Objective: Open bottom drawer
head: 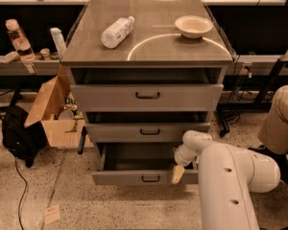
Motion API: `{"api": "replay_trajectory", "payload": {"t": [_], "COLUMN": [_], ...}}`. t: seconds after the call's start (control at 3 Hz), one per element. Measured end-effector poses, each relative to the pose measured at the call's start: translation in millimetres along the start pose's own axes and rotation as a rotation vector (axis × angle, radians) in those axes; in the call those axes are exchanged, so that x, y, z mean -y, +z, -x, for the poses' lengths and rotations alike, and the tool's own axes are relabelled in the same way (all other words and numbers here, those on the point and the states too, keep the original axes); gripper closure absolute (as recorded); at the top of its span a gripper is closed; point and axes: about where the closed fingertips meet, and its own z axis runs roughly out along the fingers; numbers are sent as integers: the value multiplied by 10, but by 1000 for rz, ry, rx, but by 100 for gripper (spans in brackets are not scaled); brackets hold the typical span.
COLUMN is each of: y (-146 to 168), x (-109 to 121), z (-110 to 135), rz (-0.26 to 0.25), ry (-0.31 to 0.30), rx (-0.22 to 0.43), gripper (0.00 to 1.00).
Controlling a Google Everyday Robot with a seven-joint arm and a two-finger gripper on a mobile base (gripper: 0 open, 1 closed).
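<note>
At the foot of the grey metal cabinet (153,56), the low flat-fronted grey bottom drawer (120,178) is standing pulled out. The tan-tipped gripper (177,174) is hanging at its front's right end, and whether it is gripping cannot be told.

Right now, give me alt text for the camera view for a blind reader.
The bottom drawer of a grey three-drawer cabinet stands pulled out, with the robot's gripper at the right end of its front. A bottle and bowl sit on top.

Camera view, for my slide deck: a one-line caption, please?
Bottom drawer pulled out of the grey cabinet, with the gripper near the right end of its front.
</note>
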Motion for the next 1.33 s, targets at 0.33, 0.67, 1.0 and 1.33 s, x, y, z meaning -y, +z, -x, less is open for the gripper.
{"api": "replay_trajectory", "payload": {"t": [0.33, 0.67, 1.0, 1.33], "y": [1, -127, -138, -138], "x": [0, -8, -12, -12], "z": [0, 88, 98, 98], "rz": [-1, -32, -35, -35], "ry": [0, -27, -30, -30], "rx": [0, 3, 3, 3], "gripper": [0, 0, 0, 19]}}
